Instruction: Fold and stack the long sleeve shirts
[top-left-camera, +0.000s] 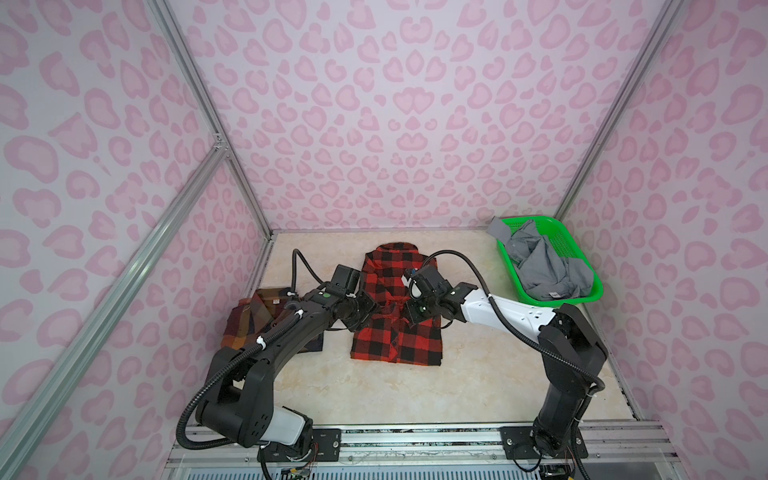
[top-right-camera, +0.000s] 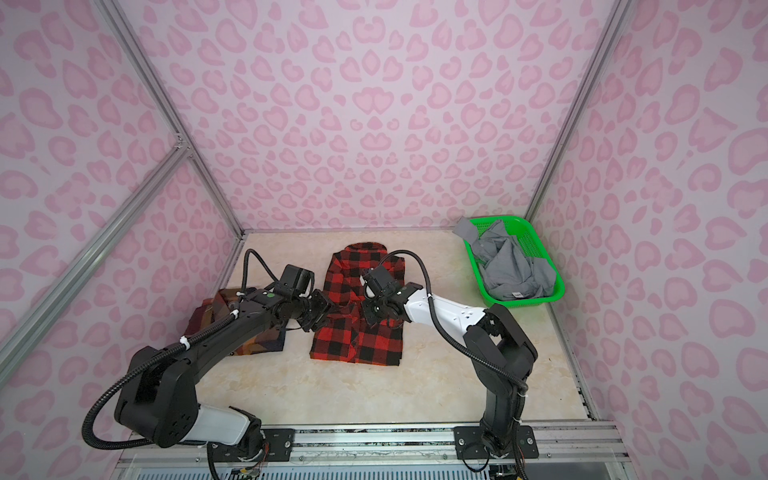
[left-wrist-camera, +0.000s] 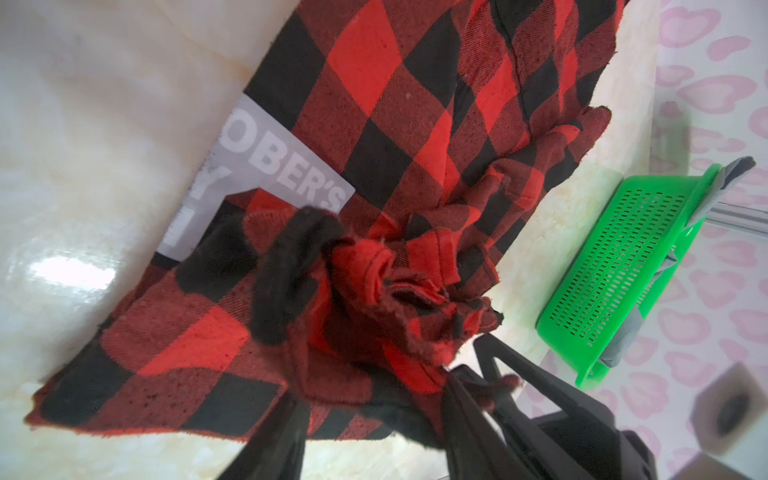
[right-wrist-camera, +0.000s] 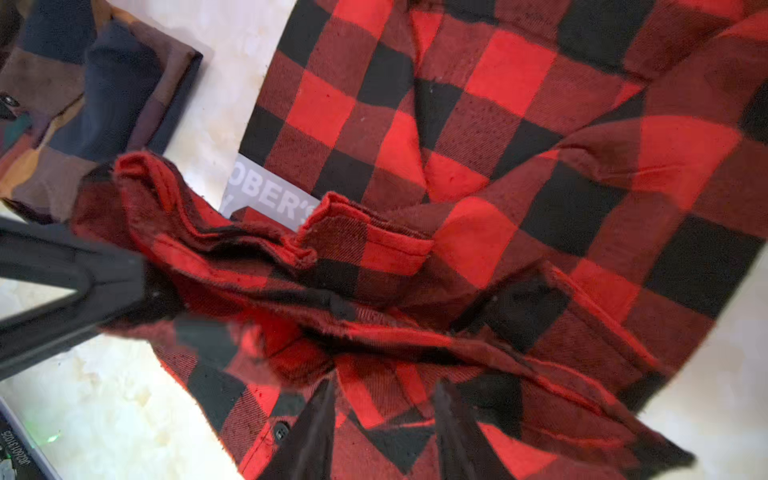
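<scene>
Inspection of the workspace, all positions taken from the flannel.

1. The red-and-black flannel (top-left-camera: 395, 345) lies on the table (top-left-camera: 415, 395). Its collar is at the end away from my bases and its hem at the near end. The lower body is flat. Across the middle the cloth is gathered into a raised, crumpled ridge.
2. A grey label (left-wrist-camera: 266, 166) with white lettering shows at the flannel's left edge. It is partly covered by loose cloth, and only "OBER'S" is legible.
3. My left gripper (top-left-camera: 362, 311) sits at the flannel's left edge, level with the ridge. My left fingers (left-wrist-camera: 270, 436) are spread apart. Crumpled check cloth lies loosely over and between them, and I see no pinch.
4. My right gripper (top-left-camera: 415, 316) sits on the flannel's middle, at the right end of the ridge. My right fingers (right-wrist-camera: 316, 428) stand part-way apart around a gathered bunch of the flannel, not closed on it. Creases run into the gap between them.
5. The plaid shirt (top-left-camera: 241, 324) lies folded to the left of the flannel, with a strip of bare table between them. My left arm partly covers it.
6. The grey shirt (top-left-camera: 544, 266) is crumpled in a green basket (top-left-camera: 561, 243), well apart from the flannel on its far right. One end of it hangs over the basket's rim.
</scene>
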